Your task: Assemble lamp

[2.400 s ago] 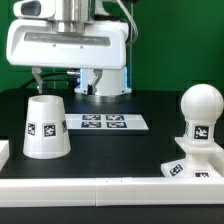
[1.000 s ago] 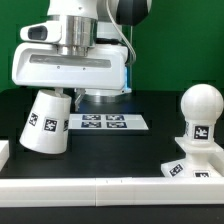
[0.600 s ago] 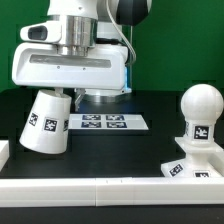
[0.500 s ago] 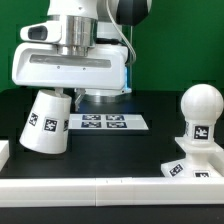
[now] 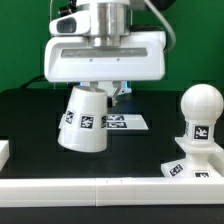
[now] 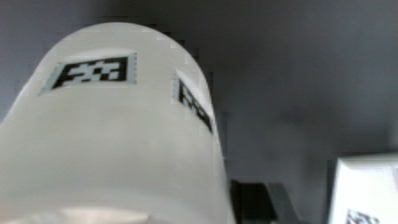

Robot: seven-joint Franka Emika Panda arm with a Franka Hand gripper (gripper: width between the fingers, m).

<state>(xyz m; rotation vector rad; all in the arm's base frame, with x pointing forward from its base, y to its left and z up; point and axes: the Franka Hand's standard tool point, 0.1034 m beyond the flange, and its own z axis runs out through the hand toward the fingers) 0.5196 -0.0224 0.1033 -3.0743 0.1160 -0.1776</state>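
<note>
The shade (image 5: 85,121) hangs tilted above the black table (image 5: 30,120), clear of its surface, with its narrow end up under the gripper (image 5: 98,87) — clamped on it and carrying it. Behind it lies the marker board (image 5: 125,122). On the exterior view's right the bulb (image 5: 201,115) stands upright on the square base (image 5: 188,171), well apart from the shade. In the wrist view the shade (image 6: 125,140) fills about the left half of the picture.
</note>
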